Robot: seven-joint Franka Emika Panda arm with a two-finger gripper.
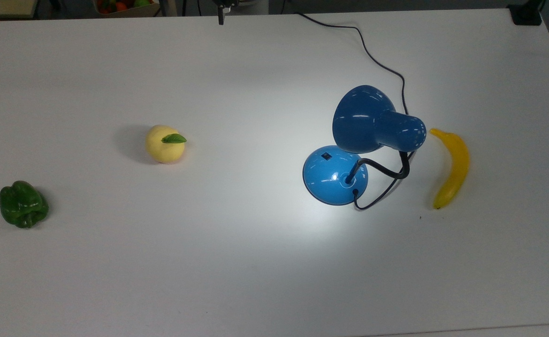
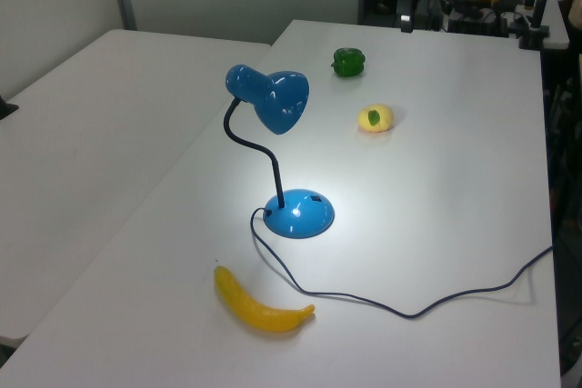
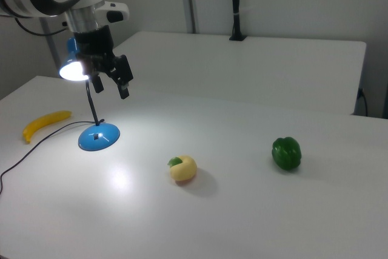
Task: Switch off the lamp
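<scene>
Gripper (image 3: 110, 83) open, empty, apparently high above surface (image 3: 254, 210); lamp (image 3: 91, 110) switch (image 1: 326, 156) lies below, right view's left.

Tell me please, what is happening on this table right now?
A robot arm holds its black claw open in the air, above the white table and apart from every object. The glossy blue desk lamp is lit and throws a bright patch around its round base, so the switch is not yet pressed. A yellow banana, a pale yellow apple with a green leaf and a green bell pepper lie untouched on the table.
</scene>
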